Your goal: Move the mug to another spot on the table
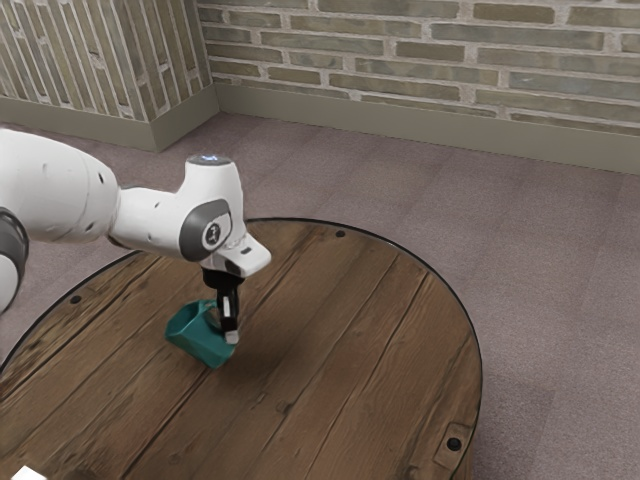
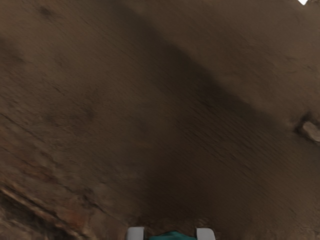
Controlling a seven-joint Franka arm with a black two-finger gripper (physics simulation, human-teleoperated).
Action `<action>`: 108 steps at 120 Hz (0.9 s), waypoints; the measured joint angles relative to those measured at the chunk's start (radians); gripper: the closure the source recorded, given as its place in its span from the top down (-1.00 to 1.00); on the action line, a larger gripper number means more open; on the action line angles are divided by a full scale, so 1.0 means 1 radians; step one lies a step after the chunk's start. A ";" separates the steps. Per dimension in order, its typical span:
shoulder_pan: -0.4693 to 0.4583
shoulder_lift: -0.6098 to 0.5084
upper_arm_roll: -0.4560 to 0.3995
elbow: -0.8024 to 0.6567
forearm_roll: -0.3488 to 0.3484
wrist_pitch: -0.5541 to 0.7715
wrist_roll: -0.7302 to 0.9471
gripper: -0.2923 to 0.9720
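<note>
Teal is the mug (image 1: 196,338), which in the exterior view sits left of centre in the frame, on the left part of the round table (image 1: 370,340) of dark, weathered planks. It stands tilted rather than upright. Its lowest corner is at or just above the wood, and we cannot tell whether it touches.

Our black gripper (image 1: 230,326) comes down on the side of the mug nearest the frame's centre, with its fingers drawn close together. In the wrist view two pale fingertips (image 2: 135,233) flank a strip of the teal mug (image 2: 172,235) and press on it from either side, so we have it clamped by a thin part. Beyond the fingertips the brown tabletop (image 2: 150,120) carries a broad dark shadow.

Our white arm (image 1: 70,200) enters from the left edge of the exterior frame. A brick wall (image 1: 420,50) crosses the top of the frame, and mauve carpet (image 1: 540,230) covers the floor on the right.
</note>
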 joint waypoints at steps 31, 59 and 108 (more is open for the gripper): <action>-0.001 -0.014 0.001 -0.066 0.000 0.043 -0.021 -0.67; -0.001 -0.015 -0.001 -0.067 -0.013 0.043 -0.018 -0.02; -0.003 -0.017 -0.015 -0.050 -0.019 0.037 -0.004 0.46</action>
